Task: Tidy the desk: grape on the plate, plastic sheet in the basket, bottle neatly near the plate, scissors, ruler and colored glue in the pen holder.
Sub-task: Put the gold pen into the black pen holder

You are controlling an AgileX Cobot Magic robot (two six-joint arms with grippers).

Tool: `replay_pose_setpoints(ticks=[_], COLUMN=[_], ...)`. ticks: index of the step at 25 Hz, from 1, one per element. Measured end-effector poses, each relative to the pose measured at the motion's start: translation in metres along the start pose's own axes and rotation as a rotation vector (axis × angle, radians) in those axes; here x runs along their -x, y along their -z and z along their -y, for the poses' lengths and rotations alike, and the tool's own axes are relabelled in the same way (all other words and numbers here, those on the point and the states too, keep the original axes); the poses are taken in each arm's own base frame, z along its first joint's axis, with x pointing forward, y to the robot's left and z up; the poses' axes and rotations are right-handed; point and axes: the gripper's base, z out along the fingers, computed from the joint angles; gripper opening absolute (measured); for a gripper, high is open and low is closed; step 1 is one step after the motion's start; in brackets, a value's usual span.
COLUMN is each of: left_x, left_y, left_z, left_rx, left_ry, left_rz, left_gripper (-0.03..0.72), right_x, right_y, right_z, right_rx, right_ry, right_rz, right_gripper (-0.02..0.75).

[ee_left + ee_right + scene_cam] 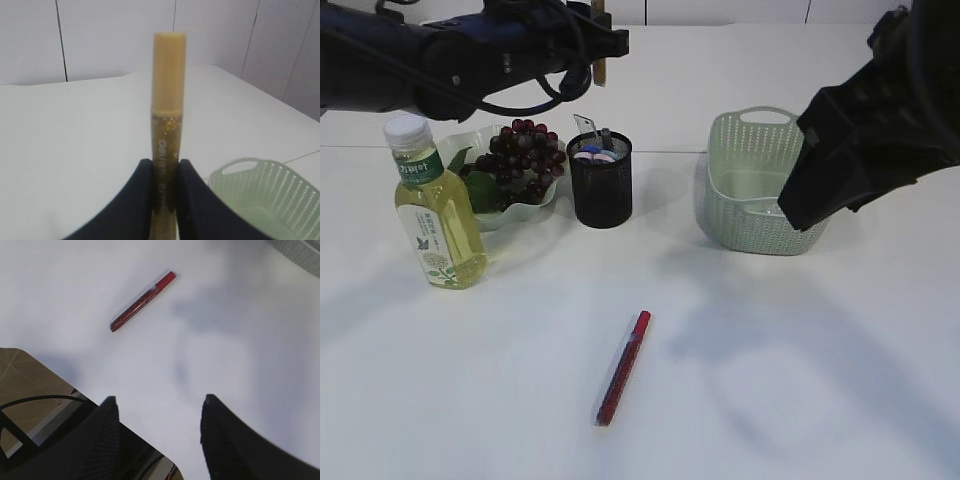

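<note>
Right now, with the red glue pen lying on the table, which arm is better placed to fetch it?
Right. The right gripper is open and empty above the table, with the red glue pen in view. The left gripper holds the gold glue pen.

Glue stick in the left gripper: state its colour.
Gold glitter with a yellow cap, glue stick; clearest in the left wrist view, clamped by the left gripper.

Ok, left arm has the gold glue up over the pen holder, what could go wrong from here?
1. The pen holder already looks crowded, so the gold glue could catch on its contents or tip it.
2. The left gripper pinches the glue low down; it may tilt on release.
3. The red glue lies flat, awkward to pinch.
</note>
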Motion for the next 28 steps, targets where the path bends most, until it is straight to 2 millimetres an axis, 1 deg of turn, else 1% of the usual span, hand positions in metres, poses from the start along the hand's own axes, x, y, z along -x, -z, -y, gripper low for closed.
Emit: replay_pose_setpoints(ticks=[3, 7, 10, 18, 25, 28], left_x=[-0.009, -0.019, -0.027, -0.034, -0.049, -0.051], left_y=[-0.015, -0.025, -0.028, -0.032, -0.036, -0.036], left_z=[-0.003, -0.008, -0.011, -0.022, -0.023, -0.024], left_rx=[0.01, 0.02, 0.029, 0.05, 0.054, 0.055], left_ry=[0.018, 0.023, 0.027, 0.031, 0.032, 0.032], left_rz=[-0.005, -0.014, -0.028, -0.045, -0.084, -0.089], left_gripper=[0.096, 0.097, 0.097, 0.102, 0.104, 0.106], right_x=[0.0, 0.0, 0.0, 0.0, 0.0, 0.0], right_y=[0.0, 0.0, 0.0, 0.0, 0.0, 0.0], right_z=[0.0, 0.0, 0.0, 0.0, 0.0, 0.0], right_rx=[0.0, 0.0, 0.0, 0.0, 0.0, 0.0], right_ry=[0.0, 0.0, 0.0, 0.0, 0.0, 0.0], right_rz=[0.0, 0.0, 0.0, 0.0, 0.0, 0.0], right_gripper=[0.417, 0.417, 0.417, 0.417, 0.417, 0.417])
